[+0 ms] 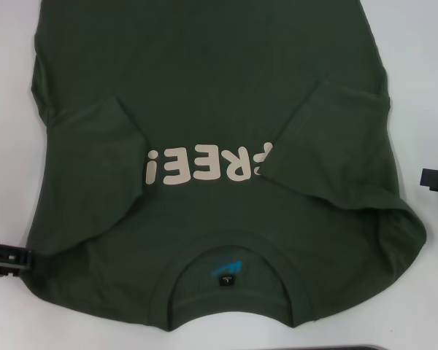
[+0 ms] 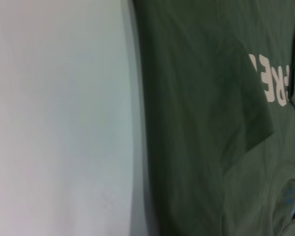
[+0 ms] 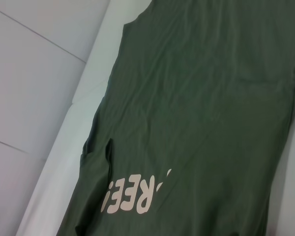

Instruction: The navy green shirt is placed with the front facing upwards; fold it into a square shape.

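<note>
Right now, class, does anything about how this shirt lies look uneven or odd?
Yes. On the navy green shirt, both sleeves are folded inward, but the right sleeve overlaps the lettering, hiding its first letter, and the shoulder behind it is bunched.

"REE!" on navy green shirt [image 1: 226,109]

A plain lab-style test bench: a white table [image 1: 423,87] largely covered by the shirt, with a pale panelled wall [image 3: 34,73] rising right behind it.
</note>
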Available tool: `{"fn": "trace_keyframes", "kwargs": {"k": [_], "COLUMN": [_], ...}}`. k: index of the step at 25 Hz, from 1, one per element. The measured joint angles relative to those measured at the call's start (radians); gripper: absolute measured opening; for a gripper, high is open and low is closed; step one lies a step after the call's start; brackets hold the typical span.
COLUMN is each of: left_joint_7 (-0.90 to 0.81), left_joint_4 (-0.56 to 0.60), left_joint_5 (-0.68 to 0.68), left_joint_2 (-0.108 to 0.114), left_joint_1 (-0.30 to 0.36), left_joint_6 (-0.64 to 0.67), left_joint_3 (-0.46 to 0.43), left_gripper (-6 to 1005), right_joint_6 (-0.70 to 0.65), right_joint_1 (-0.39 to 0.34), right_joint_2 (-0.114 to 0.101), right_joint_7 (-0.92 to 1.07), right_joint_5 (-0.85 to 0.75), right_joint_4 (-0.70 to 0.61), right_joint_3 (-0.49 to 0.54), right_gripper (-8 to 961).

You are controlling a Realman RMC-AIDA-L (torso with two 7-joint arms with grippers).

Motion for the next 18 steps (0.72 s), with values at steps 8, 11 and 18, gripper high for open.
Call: {"fn": "trace_keyframes", "kwargs": {"k": [8, 11, 18], "left_joint_7": [0.001, 0.002, 0.012], "left_joint_4": [0.001, 0.001, 0.002], "left_joint_5": [0.006, 0.006, 0.007], "left_joint_2": [-0.001, -0.001, -0.005], "left_joint_1": [-0.004, -0.007, -0.009], "left_joint_6": [-0.007, -0.007, -0.003], "left_joint_3": [0.001, 0.002, 0.002], "left_gripper": [535, 501, 412], "right_joint_6": [0.0, 0.0, 0.004], "right_joint_1": [0.004, 0.005, 0.007], "right_joint_2": [0.0, 0.0, 0.0], "right_joint_7": [0.0, 0.0, 0.0], "right_joint_5": [0.0, 0.0, 0.0], "right_joint_4": [0.0, 0.0, 0.0], "right_joint_3": [0.0, 0.0, 0.0], "right_gripper": [816, 816, 815]}}
